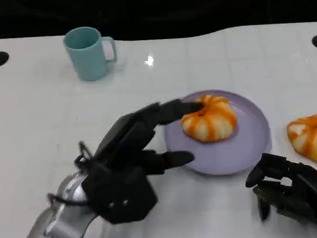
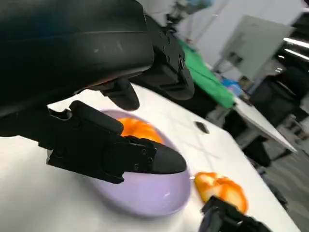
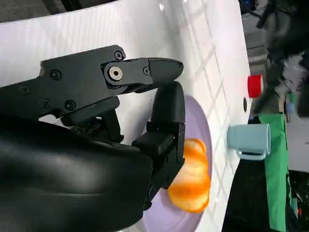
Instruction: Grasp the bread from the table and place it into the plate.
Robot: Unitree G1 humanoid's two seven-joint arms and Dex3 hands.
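Bread: round, orange-glazed with pale stripes, resting in plate. Left hand: fingers spread, empty, fingertips just beside bread. Right hand: fingers curled, empty, near plate.

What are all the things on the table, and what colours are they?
Bread: two, orange and cream; one on the plate, one on the table right of the plate.
Plate: one, purple, middle of the table.
Mug: one, teal, upright, far left.
Table: one, white.
Left hand: one, black, open, fingers reaching to the bread on the plate.
Right hand: one, black, near the table's front edge, below the second bread, holding nothing; whether its fingers are apart or curled is hard to tell.
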